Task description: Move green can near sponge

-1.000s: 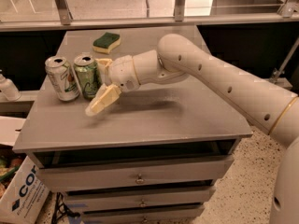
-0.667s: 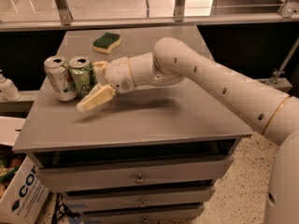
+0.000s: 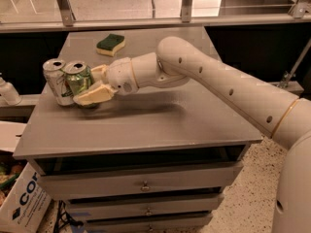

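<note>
The gripper [image 3: 87, 85] has its jaws spread, one on each side of the green can [image 3: 77, 79], at the table's [image 3: 160, 125] left edge. A pale can [image 3: 55, 81] touches its left side. The sponge [image 3: 110, 44] lies well apart, farther back.

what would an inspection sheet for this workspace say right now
surface: grey tabletop over metal drawers
job's things: all-green aluminium can near the left edge; green-and-yellow rectangular sponge at the back, apart from it
clutter: white-silver drink can close beside the green can
grippers: gripper at the green can
cables: dark cord-like loops under the drawers, likely cables
surroundings: cardboard box, white bottle, metal railing
</note>
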Tool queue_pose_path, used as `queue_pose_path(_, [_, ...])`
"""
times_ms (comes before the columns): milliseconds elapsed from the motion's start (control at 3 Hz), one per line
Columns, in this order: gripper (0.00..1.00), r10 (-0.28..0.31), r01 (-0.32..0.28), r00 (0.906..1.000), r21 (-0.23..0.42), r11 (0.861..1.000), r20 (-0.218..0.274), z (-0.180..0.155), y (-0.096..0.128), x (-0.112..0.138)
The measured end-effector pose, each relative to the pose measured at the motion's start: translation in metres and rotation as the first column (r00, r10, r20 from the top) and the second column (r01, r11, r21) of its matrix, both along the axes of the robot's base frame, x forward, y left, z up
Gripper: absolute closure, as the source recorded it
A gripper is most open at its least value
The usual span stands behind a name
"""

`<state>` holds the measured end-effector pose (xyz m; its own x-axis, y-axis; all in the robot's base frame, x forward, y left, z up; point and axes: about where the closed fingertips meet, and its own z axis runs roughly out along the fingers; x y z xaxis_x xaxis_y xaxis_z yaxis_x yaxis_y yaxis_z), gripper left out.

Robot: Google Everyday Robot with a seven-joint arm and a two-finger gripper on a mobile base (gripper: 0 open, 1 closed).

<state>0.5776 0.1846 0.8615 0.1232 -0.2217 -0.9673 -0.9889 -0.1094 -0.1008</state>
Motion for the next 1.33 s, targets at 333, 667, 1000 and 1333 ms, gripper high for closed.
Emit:
queue_pose_path(333, [0.88, -0.022, 0.022, 0.9996, -0.003, 1.000, -0.015, 0.011, -0.009, 0.002])
queue_pose_path(667, [1.00, -0.100, 0.100, 0.9946, 0.016, 0.995, -0.030, 0.028, -0.050, 0.017])
queue_pose_path(1000, [1.00, -0.201, 0.203, 0.9787, 0.033, 0.979, -0.041, 0.037, -0.109, 0.034])
queue_pose_path(1333, [1.00, -0.336, 0.342, 0.9385, 0.068, 0.937, -0.077, 0.041, -0.187, 0.048])
